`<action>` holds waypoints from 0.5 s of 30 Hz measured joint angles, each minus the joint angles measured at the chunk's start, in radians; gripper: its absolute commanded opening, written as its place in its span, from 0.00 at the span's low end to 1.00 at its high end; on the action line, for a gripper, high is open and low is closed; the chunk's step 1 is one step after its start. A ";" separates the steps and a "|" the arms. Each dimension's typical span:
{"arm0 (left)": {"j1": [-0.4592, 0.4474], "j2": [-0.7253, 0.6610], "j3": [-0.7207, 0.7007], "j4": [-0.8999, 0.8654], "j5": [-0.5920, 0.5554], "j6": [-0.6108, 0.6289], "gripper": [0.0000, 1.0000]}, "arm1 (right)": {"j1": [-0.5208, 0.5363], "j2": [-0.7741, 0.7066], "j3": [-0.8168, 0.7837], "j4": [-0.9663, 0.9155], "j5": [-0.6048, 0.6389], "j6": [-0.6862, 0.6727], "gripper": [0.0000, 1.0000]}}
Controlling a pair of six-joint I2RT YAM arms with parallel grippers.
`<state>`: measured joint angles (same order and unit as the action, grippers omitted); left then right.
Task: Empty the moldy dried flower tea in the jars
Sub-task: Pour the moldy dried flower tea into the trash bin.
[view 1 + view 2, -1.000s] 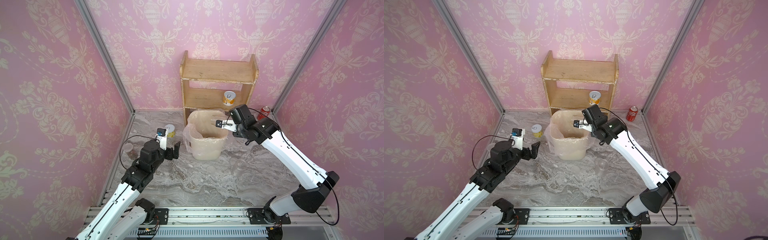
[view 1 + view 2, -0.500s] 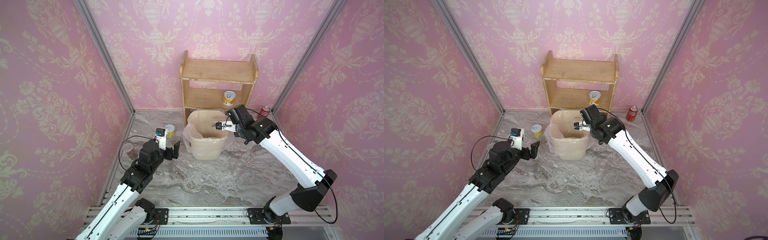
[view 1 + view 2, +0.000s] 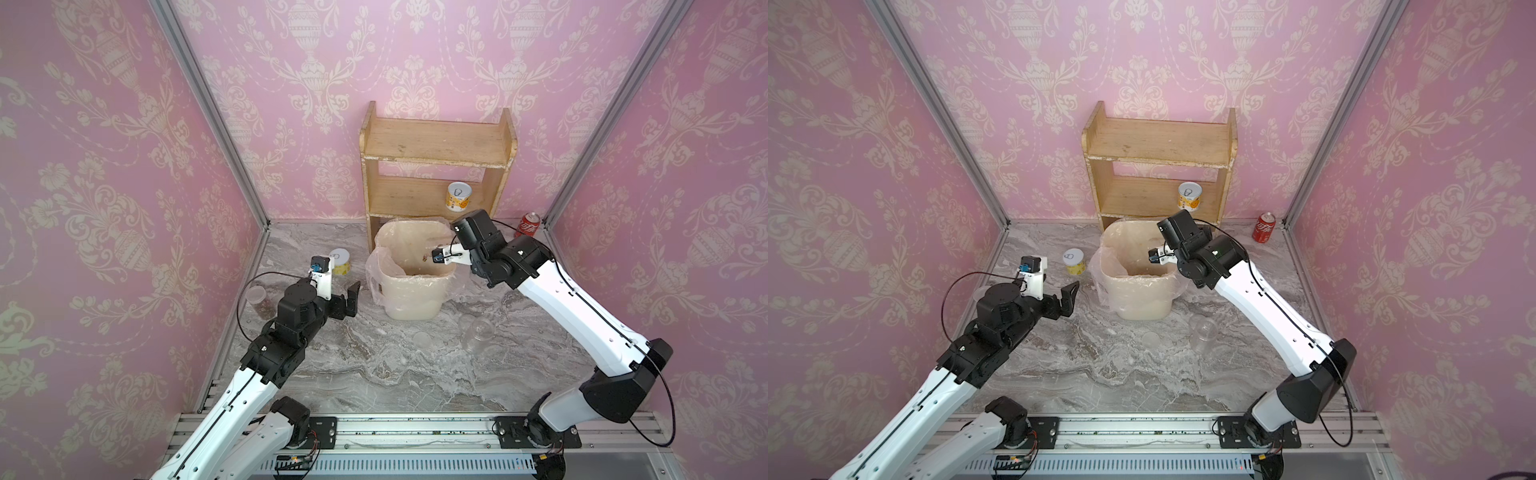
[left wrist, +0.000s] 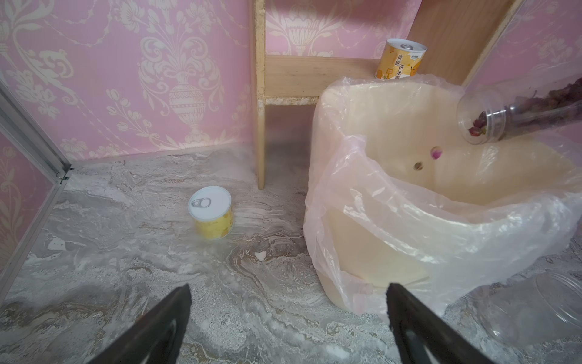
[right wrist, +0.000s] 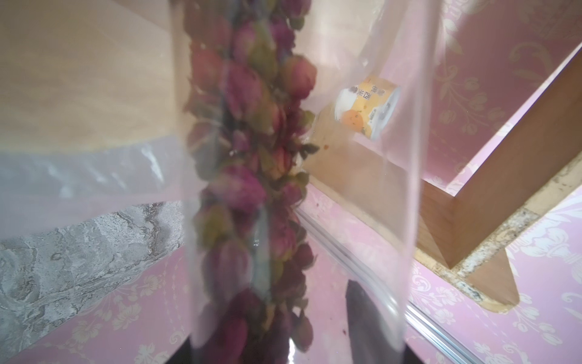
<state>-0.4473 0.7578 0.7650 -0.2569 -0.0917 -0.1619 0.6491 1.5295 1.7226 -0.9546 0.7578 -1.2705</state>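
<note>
Right tool (image 3: 433, 252) grips jar (image 4: 491, 117) over bin (image 3: 409, 293); left tool (image 4: 289, 287) open; marble tabletop (image 3: 374, 374), pink walls (image 3: 291, 83).

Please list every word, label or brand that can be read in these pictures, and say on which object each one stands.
"黄桃西米": on the yellow tin on the wooden shelf, left wrist view; the rest is hidden.
White brand script on the red can: too small to read.
Label of the second yellow tin on the table: unreadable.
</note>
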 measured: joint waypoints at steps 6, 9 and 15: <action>0.000 -0.004 -0.002 0.003 0.001 -0.010 0.99 | 0.009 0.015 0.011 0.008 0.020 -0.045 0.24; 0.000 -0.006 -0.002 0.005 0.001 -0.012 0.99 | 0.013 0.023 0.018 0.007 0.027 -0.065 0.23; 0.000 -0.006 -0.003 0.006 0.004 -0.012 0.99 | 0.018 0.031 0.034 0.006 0.032 -0.085 0.23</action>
<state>-0.4473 0.7513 0.7616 -0.2508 -0.0875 -0.1741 0.6670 1.5608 1.7561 -0.9482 0.7902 -1.3552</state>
